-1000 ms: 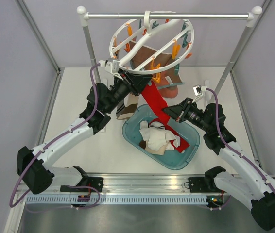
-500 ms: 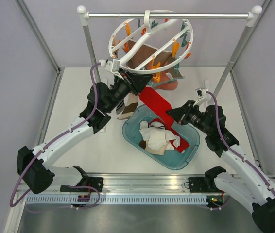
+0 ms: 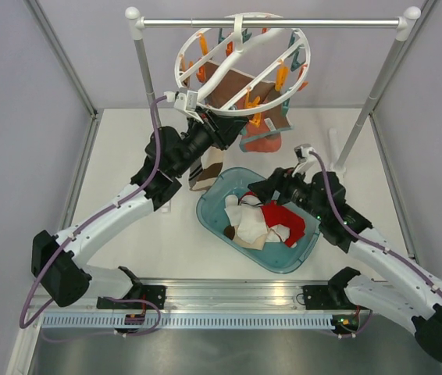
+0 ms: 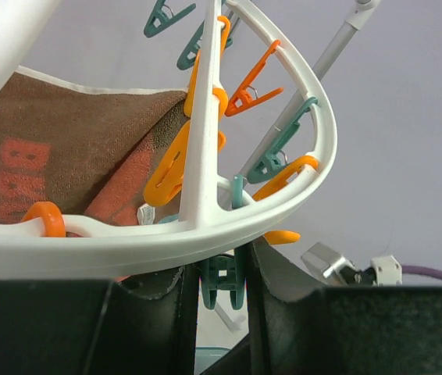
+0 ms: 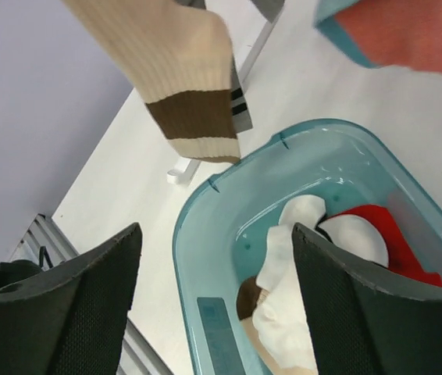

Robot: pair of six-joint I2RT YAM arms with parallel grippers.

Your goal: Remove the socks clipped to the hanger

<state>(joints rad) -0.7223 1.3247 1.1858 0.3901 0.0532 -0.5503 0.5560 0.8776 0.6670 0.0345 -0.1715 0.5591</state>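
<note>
Nearest to me, the basin (image 5: 322,168) stands on the white table (image 3: 115,148) between the two arms, and a strip of tabletop shows all around its rim. Inside it lie a red sock (image 3: 287,219) and a white sock (image 3: 252,226), heaped across the middle. The right gripper (image 5: 215,234) hangs over the far rim with its fingers spread wide and nothing between them. Just beyond that rim a beige sock (image 5: 166,55) with a brown band hangs down, its toe above the table, apart from the basin; its top is hidden behind the left arm. Higher and farther, the left gripper (image 4: 219,266) is under the edge of the hanger (image 4: 127,250), its fingers close on both sides of a teal clip (image 4: 221,285); whether they press it I cannot tell. A brown cloth (image 4: 65,156) hangs inside the ring. The hanger hooks on the metal rail (image 3: 322,23) at the back.
</note>
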